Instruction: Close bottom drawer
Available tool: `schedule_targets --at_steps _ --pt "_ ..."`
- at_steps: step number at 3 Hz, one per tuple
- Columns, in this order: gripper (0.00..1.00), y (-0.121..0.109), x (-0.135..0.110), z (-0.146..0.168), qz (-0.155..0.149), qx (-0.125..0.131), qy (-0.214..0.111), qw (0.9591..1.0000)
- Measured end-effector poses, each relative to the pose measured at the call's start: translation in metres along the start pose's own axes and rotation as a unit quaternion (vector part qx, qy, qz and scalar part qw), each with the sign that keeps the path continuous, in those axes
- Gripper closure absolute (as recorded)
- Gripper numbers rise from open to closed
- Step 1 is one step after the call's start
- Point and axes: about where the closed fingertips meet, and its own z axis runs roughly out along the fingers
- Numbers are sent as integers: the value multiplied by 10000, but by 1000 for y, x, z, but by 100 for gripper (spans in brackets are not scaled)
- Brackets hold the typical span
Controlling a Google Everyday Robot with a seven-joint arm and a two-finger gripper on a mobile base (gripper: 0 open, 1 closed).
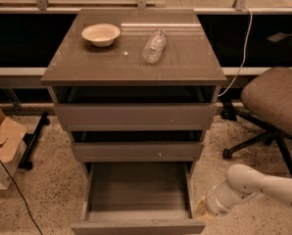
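The bottom drawer [136,190] of the grey-brown cabinet [133,58] is pulled far out, its smooth grey floor bare and its flat front [136,227] at the lower edge of the view. The middle drawer [136,151] and the top drawer [135,116] above it stand slightly out. My white arm [254,182] comes in from the lower right. My gripper [202,210] is low beside the open drawer's right side wall, near its front corner, pointing left toward it.
A cream bowl [101,34] and a clear plastic bottle [154,46] lying on its side are on the cabinet top. A brown office chair [278,102] stands at the right, a cardboard box [1,141] and a black cable at the left on speckled floor.
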Motion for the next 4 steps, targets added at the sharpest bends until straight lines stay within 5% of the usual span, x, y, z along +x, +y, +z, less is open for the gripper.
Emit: schedule_targets --at_steps 4 --pt "100 9 43 122 554 -568 -291 9964"
